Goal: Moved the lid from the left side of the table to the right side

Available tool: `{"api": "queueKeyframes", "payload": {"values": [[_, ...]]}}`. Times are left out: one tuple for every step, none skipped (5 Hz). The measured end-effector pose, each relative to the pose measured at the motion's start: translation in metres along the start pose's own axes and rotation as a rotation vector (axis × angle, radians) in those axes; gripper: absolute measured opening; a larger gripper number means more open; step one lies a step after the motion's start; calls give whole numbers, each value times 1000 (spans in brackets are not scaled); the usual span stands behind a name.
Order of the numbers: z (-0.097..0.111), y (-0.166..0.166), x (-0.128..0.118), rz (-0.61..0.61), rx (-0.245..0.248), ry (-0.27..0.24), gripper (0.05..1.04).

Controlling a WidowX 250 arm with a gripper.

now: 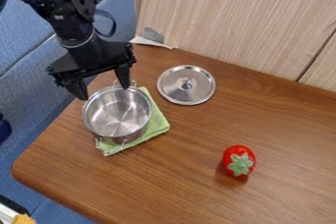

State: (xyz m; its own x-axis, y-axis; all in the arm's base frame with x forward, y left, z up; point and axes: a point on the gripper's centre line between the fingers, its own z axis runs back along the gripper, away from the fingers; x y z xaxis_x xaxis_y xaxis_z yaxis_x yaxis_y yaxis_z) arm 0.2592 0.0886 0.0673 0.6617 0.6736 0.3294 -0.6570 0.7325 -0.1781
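Lid [172, 82] flat on the far part of the worktop [177, 181], with its knob [187, 85] upward, to the right of the steel pot [117, 115] and apart from it, short of the wood panel [230, 26] behind. Probably an early stage of the task: on the far left part of the visible surface, with ample room further right, so seemingly not yet carried across, though impossible to confirm from this placing alone. Gripper [103, 92] open wide and empty, with fingers [123, 76] spread over the pot's far rim, to the left of the lid and away from its knob. Left to do, by this reading: a move right to the lid, a closing on the knob, a lift, a carry toward the right side and a gentle release, clear of the toy tomato [238, 161] on the near right. Cut off or hard to make out: the worktop's right end, beyond the view and so no sure guide to the goal spot; the lid's underside, face down; much of the green cloth [158, 124], hidden under the pot; the pot's far handle [133, 83], partly behind a finger; any contact between fingertips and rim, impossible to tell at this slant.
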Motion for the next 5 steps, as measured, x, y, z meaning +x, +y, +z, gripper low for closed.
{"api": "queueKeyframes", "payload": {"values": [[-5, 1, -4, 5, 11, 27, 1000], [-12, -25, 14, -43, 22, 78, 1000], [-20, -44, 30, -56, 29, 84, 1000], [-27, -65, 38, -88, 30, 92, 1000], [-42, -82, 42, -125, 46, 86, 1000]]}}
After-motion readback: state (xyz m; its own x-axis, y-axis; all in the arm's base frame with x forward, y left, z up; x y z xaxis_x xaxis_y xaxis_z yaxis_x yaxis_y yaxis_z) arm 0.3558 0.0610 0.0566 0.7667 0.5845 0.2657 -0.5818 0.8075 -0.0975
